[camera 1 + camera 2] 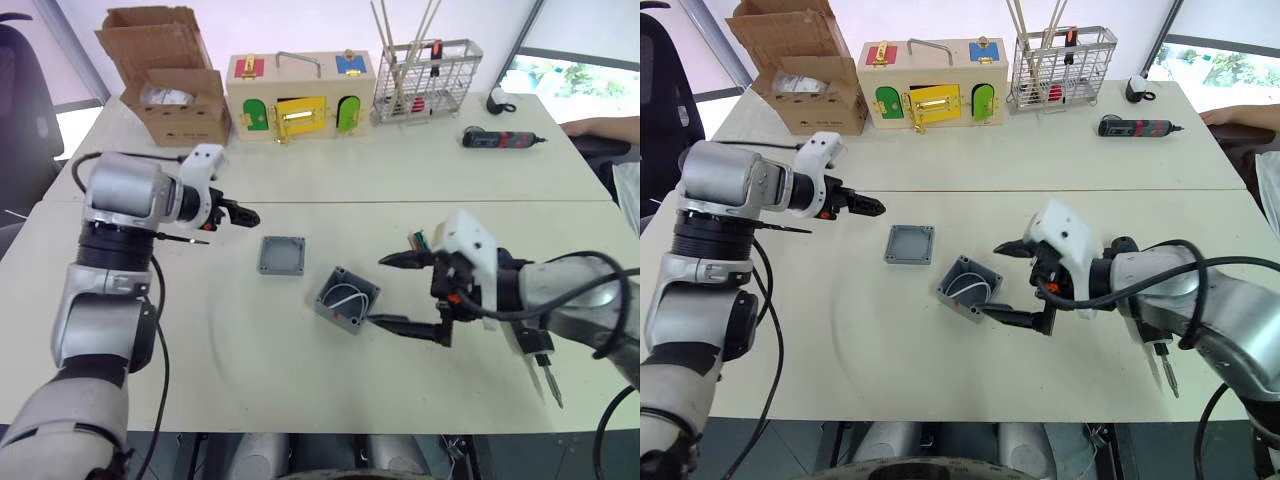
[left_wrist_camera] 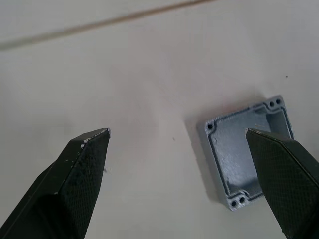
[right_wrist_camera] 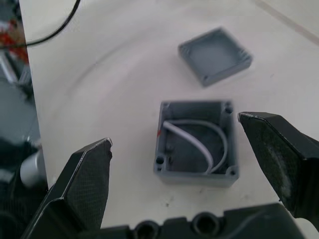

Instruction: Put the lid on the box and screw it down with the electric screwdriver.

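Currently, right gripper (image 1: 408,294) fingers spread wide beside open square grey plastic box (image 1: 347,298), left gripper (image 2: 179,149) fingers apart above flat grey square lid (image 1: 282,254) lying rim-up on table.

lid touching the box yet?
Apart. The left eye view shows bare table between the lid and the open box; the right wrist view shows the same gap.

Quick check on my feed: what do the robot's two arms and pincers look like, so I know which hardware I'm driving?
Both arms are silver-grey metal with black joint rings and loose black cables. Each wrist carries a white plastic housing. The left pincer and right pincer each have two black, tapered, textured fingers. Small red-orange marks sit at each pincer's base.
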Robot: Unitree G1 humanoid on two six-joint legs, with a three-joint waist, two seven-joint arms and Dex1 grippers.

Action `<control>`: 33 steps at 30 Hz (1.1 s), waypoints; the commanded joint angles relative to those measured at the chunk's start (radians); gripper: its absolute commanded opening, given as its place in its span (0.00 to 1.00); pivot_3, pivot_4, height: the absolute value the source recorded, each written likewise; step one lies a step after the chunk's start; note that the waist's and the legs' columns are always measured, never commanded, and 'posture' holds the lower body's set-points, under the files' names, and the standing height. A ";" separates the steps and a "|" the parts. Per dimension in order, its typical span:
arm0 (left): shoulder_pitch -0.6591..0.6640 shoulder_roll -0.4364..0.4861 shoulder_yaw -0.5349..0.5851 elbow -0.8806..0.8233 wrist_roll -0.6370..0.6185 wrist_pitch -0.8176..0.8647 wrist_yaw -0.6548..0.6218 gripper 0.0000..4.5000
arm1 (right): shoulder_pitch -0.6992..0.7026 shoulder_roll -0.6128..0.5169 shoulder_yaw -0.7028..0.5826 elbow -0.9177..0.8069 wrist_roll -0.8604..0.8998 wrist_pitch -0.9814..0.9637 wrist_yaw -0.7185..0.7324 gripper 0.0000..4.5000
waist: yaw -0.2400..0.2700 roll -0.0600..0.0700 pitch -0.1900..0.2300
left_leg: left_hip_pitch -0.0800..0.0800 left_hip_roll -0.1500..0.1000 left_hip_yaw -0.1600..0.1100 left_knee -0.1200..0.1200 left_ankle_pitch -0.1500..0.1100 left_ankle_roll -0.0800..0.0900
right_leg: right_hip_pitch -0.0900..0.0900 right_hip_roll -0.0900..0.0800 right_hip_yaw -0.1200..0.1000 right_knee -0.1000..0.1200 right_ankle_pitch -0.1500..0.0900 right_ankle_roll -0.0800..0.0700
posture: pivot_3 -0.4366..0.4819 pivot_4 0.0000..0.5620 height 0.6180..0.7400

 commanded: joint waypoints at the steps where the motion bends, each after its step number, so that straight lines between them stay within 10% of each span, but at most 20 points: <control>1: -0.027 -0.010 0.029 0.005 -0.022 0.028 0.078 0.99 | 0.011 0.010 0.014 -0.019 -0.071 -0.035 0.009 1.00 | 0.000 0.000 0.000 | 0.000 0.000 0.000 0.000 0.000 -0.001 | 0.000 0.000 0.000 0.000 0.000 0.000 | 0.48 0.27 1.00; 19: -0.031 -0.101 -0.179 0.114 -0.110 -0.016 0.200 0.99 | 0.019 0.124 -0.115 -0.116 0.008 0.130 -0.172 1.00 | 0.009 0.000 -0.001 | 0.000 -0.001 0.000 0.000 0.001 -0.002 | -0.001 -0.003 0.002 0.001 0.000 0.000 | 0.48 0.27 1.00; 22: -0.033 -0.096 -0.235 0.129 -0.109 -0.040 0.186 0.80 | 0.044 0.130 -0.148 -0.137 0.024 0.146 -0.203 1.00 | 0.010 0.000 -0.001 | 0.000 -0.001 0.000 0.000 0.001 -0.002 | -0.001 -0.003 0.002 0.002 0.000 0.000 | 0.48 0.27 1.00; 29: -0.020 -0.093 -0.294 0.125 -0.112 -0.060 0.177 0.01 | 0.088 0.110 -0.211 -0.157 0.035 0.153 -0.227 1.00 | 0.010 0.000 -0.002 | 0.001 -0.002 0.000 0.000 0.001 -0.002 | 0.000 -0.003 0.002 0.002 0.000 0.000 | 0.48 0.27 1.00; 33: -0.019 -0.098 -0.288 0.130 -0.109 -0.071 0.182 0.01 | 0.096 0.106 -0.237 -0.149 0.036 0.143 -0.222 1.00 | 0.010 0.001 -0.003 | 0.002 -0.002 0.000 0.000 0.001 -0.001 | 0.001 -0.002 0.002 0.002 0.000 0.000 | 0.48 0.27 1.00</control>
